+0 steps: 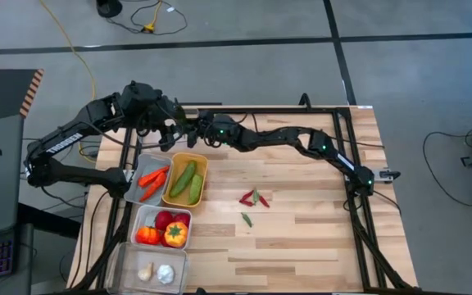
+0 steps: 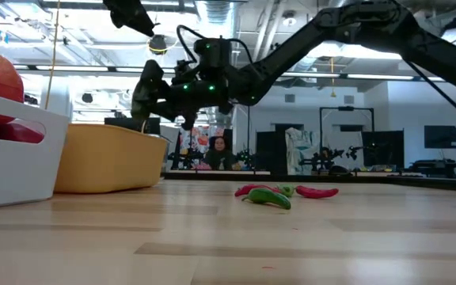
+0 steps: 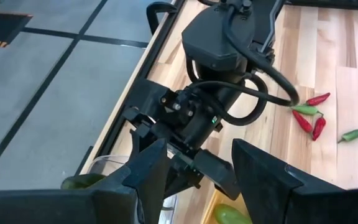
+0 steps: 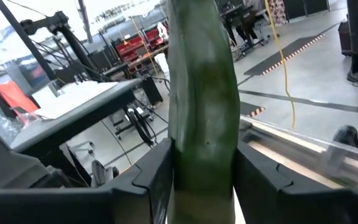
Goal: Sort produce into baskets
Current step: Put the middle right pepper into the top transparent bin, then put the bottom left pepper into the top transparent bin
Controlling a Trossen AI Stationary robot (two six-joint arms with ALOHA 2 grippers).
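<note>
My right gripper (image 4: 204, 180) reaches from the table's right to its far left corner and is shut on a green cucumber (image 4: 202, 93). My left gripper (image 3: 197, 152) hovers close by, open and holding nothing, and looks at the right gripper (image 1: 193, 131). The yellow basket (image 1: 201, 164) holds two cucumbers. Carrots lie in the grey basket (image 1: 134, 184). Tomatoes and a pepper fill the white basket (image 1: 140, 215), and garlic bulbs sit in the clear basket (image 1: 121, 266). Red and green chillies (image 1: 253, 197) lie loose on the wood, and one green chilli (image 1: 246, 219) lies nearer. My right gripper pinches the cucumber's two sides (image 4: 204, 149) between its two fingers. The fingers come level from the table's right and lie across the cucumber. The cucumber stands about upright and rises well above the fingers; its lower end is hidden below them.
A clear plastic rim (image 3: 104, 163) with something green behind it shows under the left gripper. The black frame rail (image 1: 260, 111) runs along the table's far edge. Bare wood lies to the right of the chillies.
</note>
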